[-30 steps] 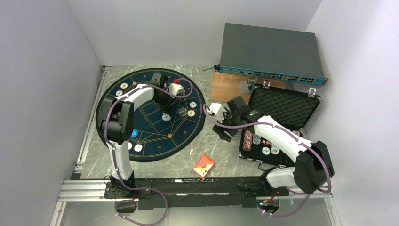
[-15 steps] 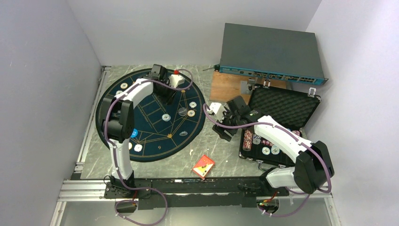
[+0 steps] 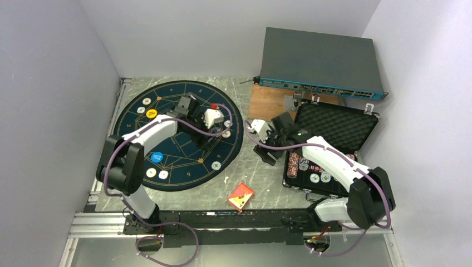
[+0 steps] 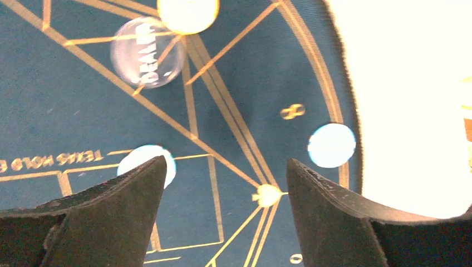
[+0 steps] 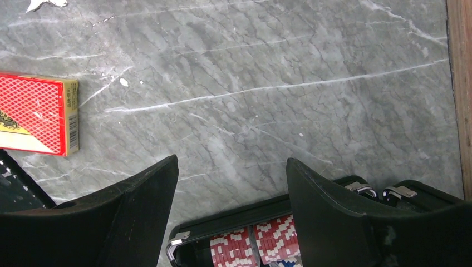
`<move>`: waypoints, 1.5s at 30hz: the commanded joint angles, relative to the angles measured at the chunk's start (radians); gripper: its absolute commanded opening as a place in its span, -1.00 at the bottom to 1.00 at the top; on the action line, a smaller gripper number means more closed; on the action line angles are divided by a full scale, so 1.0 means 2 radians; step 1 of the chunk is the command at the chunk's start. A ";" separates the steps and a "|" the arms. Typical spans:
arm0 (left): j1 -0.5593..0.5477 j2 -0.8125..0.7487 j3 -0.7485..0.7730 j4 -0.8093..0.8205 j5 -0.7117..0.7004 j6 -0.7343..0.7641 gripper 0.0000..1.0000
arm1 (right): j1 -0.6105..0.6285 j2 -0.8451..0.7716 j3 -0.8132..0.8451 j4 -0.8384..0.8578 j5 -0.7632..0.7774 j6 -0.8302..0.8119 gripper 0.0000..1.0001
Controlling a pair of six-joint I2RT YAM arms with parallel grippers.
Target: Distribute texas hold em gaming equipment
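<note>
Two arms stand bolted at the near edge of the grey marble table [image 3: 261,183]; just beyond their rail a red-backed card pack [image 3: 240,196] lies flat on the bare stone, well apart from everything else. Further in, on the left, spreads the round navy mat [image 3: 178,181]; near its front rim sits a pair of whitish chips [image 3: 151,172] side by side, with a blue disc [image 3: 157,157] just behind them and a lone chip [image 3: 215,164] off to the right, close to the mat's edge.

On the right the black case [image 3: 334,125] lies open, its foam-lined lid tipped back; red-and-white chip stacks [image 5: 256,245] fill the tray, with a few loose chips beside them. The right gripper [image 5: 231,161] hangs over bare marble just left of the case, jaws apart, nothing between them.

Over the middle of the mat the left gripper [image 4: 225,167] looks down on the cloth, jaws spread wide and empty; a pale chip [image 4: 142,161] shows partly behind its left finger, and whether they touch I cannot tell; ahead of it a clear dealer button [image 4: 147,53] lies just beside a bright chip [image 4: 187,11].

Farther back on the mat sit a yellow disc [image 3: 152,114] and, behind it, a far chip [image 3: 147,102]; against the back wall a grey equipment box [image 3: 320,58] rests partly over a wooden board [image 3: 273,103].
</note>
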 commanded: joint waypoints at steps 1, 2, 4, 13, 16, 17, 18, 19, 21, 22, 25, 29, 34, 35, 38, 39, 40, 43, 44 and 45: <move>-0.054 -0.041 -0.046 0.038 0.014 0.028 0.72 | -0.008 -0.013 0.002 0.010 -0.005 0.004 0.48; -0.064 -0.039 -0.053 0.042 0.005 0.025 0.73 | -0.011 -0.017 0.001 0.010 -0.007 0.004 0.48; -0.083 -0.032 -0.060 0.048 -0.014 0.019 0.75 | -0.019 -0.023 0.000 0.009 -0.011 0.004 0.48; -0.142 -0.006 -0.077 0.056 -0.090 0.004 0.72 | -0.036 -0.033 -0.001 0.006 -0.019 0.003 0.49; -0.149 -0.001 -0.076 0.046 -0.092 0.005 0.69 | -0.038 -0.034 0.000 0.006 -0.020 0.003 0.49; -0.152 -0.001 -0.077 0.045 -0.091 0.005 0.69 | -0.038 -0.034 0.000 0.006 -0.020 0.003 0.50; -0.155 0.001 -0.076 0.042 -0.094 0.006 0.68 | -0.038 -0.034 0.000 0.005 -0.021 0.003 0.50; -0.159 0.004 -0.076 0.039 -0.101 0.008 0.67 | -0.039 -0.035 0.000 0.004 -0.022 0.004 0.50; -0.166 0.009 -0.079 0.035 -0.111 0.009 0.65 | -0.040 -0.036 -0.001 0.005 -0.023 0.003 0.50; -0.169 0.011 -0.082 0.035 -0.112 0.009 0.64 | -0.040 -0.037 -0.001 0.004 -0.023 0.003 0.50; -0.177 0.017 -0.089 0.036 -0.125 0.010 0.62 | -0.041 -0.038 -0.001 0.004 -0.024 0.003 0.50; -0.178 0.026 -0.087 0.030 -0.127 0.006 0.33 | -0.042 -0.038 -0.001 0.004 -0.025 0.003 0.50; -0.178 0.027 -0.082 0.016 -0.128 0.006 0.08 | -0.043 -0.040 -0.001 0.005 -0.024 0.003 0.50; -0.178 0.027 -0.081 0.013 -0.129 0.009 -0.03 | -0.043 -0.039 -0.001 0.005 -0.025 0.003 0.50; -0.171 0.024 -0.072 0.009 -0.124 0.013 -0.33 | -0.043 -0.039 -0.002 0.006 -0.023 0.002 0.49; -0.164 0.025 -0.063 0.004 -0.116 0.011 -0.42 | -0.043 -0.039 -0.002 0.006 -0.022 0.001 0.48; -0.157 0.028 -0.054 -0.003 -0.105 0.010 -0.50 | -0.043 -0.039 -0.002 0.006 -0.021 0.001 0.48; -0.132 0.033 -0.027 -0.020 -0.077 0.008 -0.76 | -0.044 -0.040 -0.003 0.006 -0.021 0.001 0.48; -0.124 0.034 -0.019 -0.025 -0.068 0.008 -0.83 | -0.044 -0.041 -0.003 0.006 -0.020 0.001 0.48; -0.117 0.033 -0.012 -0.028 -0.058 0.006 -0.88 | -0.044 -0.040 -0.002 0.006 -0.020 0.002 0.48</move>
